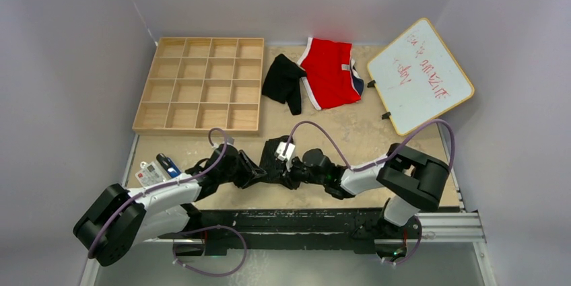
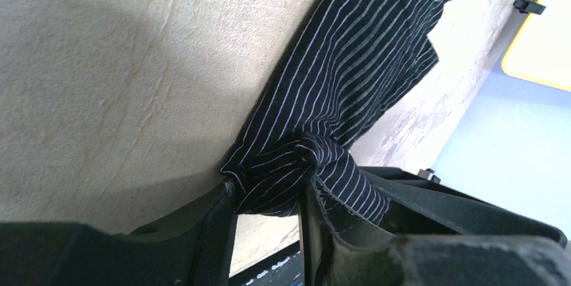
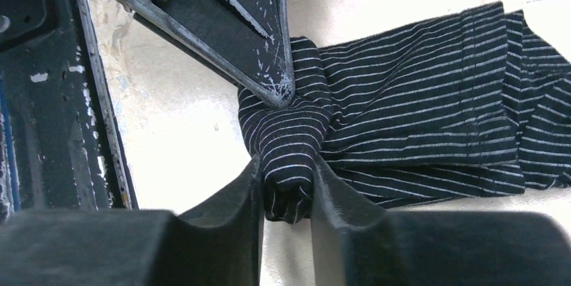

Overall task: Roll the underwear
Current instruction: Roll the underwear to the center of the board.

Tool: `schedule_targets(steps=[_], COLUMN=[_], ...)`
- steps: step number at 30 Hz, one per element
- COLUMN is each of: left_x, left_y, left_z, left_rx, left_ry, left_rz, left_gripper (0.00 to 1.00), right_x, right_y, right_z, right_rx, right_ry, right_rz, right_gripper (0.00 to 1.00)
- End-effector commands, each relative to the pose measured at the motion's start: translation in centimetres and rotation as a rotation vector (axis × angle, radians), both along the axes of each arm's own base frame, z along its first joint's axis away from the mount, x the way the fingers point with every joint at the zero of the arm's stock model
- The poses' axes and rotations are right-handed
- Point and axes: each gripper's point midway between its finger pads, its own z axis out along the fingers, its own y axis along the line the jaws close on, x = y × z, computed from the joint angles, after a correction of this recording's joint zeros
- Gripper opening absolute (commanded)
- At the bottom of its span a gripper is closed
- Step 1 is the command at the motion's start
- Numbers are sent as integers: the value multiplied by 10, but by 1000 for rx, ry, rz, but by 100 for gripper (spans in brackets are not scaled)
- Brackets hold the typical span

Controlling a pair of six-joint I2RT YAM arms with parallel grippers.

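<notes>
Tabletop [image 1: 357,124], 2 end effectors [image 2: 269,188] [image 3: 286,165] pinching underwear [image 3: 417,84]

The left arm [image 1: 168,195] and right arm [image 1: 363,175] reach low and inward from their bases, wrists converging at front centre. The left gripper [image 2: 268,195] is clamped on a bunched end of the underwear [image 3: 417,91]. The right gripper [image 3: 286,168] pinches the same rolled end, just beside the left gripper's fingertip.
</notes>
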Motion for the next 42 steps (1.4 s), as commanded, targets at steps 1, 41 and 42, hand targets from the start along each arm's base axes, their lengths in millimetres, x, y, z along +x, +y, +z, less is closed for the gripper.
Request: schedule_targets(steps=[1,41,42], left_x=[-17,-24,-23], left_y=[26,32,32], left_z=[-28,-44,-41], left_rx=[146,211,213], left_ry=[60,73,71], left_rz=[-7,-65,-62], left_gripper=[36,24,24], right_x=[-1,-7,-4], right_y=[11,-18,-22], right_z=[21,20,24], right_rx=[108,205,183], right_ry=[-6,293,260], right_rz=[-3,-207,-211], right_gripper=[20,64,65])
